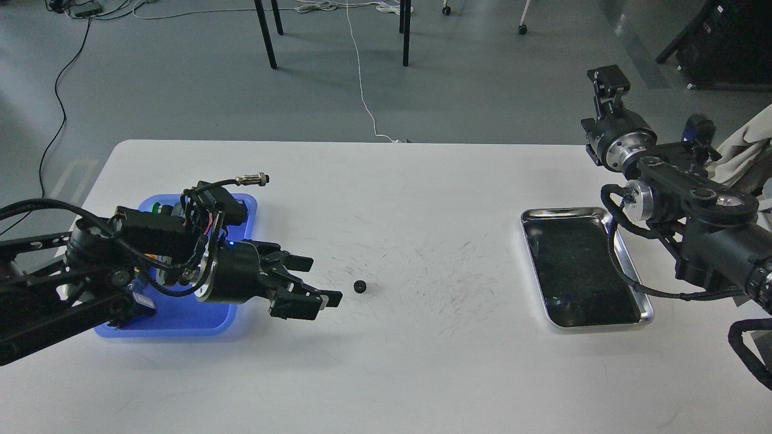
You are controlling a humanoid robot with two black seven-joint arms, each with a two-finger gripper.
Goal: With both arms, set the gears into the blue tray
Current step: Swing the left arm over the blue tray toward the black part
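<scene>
I am reaching for the tiny black toothed gear lying on the white table at frame centre. My left claw, fingers apart, sits just left of it; next I must straddle and pinch it, then carry it to the rectangular blue plastic tray at lower left.

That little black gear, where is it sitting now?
In the head view, the gear lies on the white table near its middle, just right of the left pincer.

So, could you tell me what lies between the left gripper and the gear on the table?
Nothing: in the head view, only bare scuffed table separates the left gripper from the gear.
</scene>
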